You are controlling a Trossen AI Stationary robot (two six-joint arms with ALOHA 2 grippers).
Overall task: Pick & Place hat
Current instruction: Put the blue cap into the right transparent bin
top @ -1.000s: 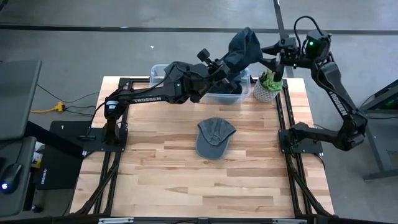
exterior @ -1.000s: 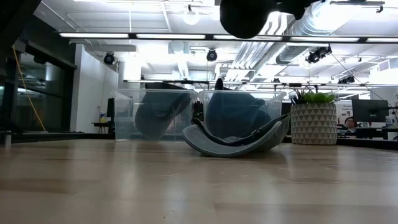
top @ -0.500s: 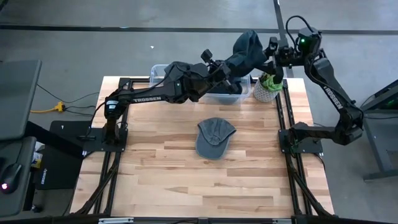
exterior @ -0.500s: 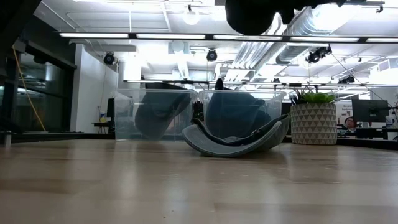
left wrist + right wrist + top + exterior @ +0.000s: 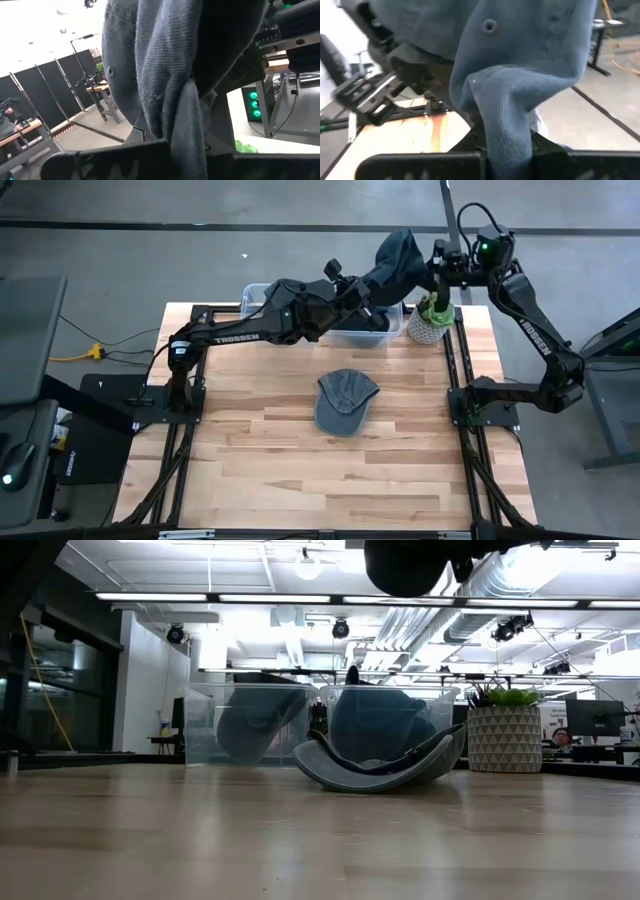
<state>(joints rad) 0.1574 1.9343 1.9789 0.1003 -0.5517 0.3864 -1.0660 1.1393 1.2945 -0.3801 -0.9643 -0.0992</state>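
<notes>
A dark blue hat (image 5: 396, 256) hangs high above the clear bin (image 5: 366, 328) at the table's far edge; in the low view it shows as a dark shape (image 5: 404, 564) at the top. My left gripper (image 5: 368, 286) is shut on its left side. My right gripper (image 5: 432, 268) is shut on its right side. A grey hat (image 5: 345, 400) lies upside down at the middle of the table, resting on its crown (image 5: 378, 768). My left gripper pinches a bunched fold of the blue hat's cloth (image 5: 186, 131) between its two fingers, coming at it from the table's left. The hat is lifted clear of the bin. My right gripper pinches a folded ridge of the hat's cloth (image 5: 507, 131) between its two fingers, several layers thick. It comes from the table's right, slanting a little down.
Two clear bins (image 5: 258, 726) (image 5: 386, 722) at the far edge hold more blue hats. A potted plant in a white pot (image 5: 431, 320) stands right of the bins, just below my right gripper. Bare wood (image 5: 300, 470) lies in front of the grey hat.
My right gripper has moved toward the table's left and a little toward its near edge, up to the blue hat's right side, and has taken hold of its cloth. My left gripper has carried the hat slightly right. The grey hat has stayed where it was.
</notes>
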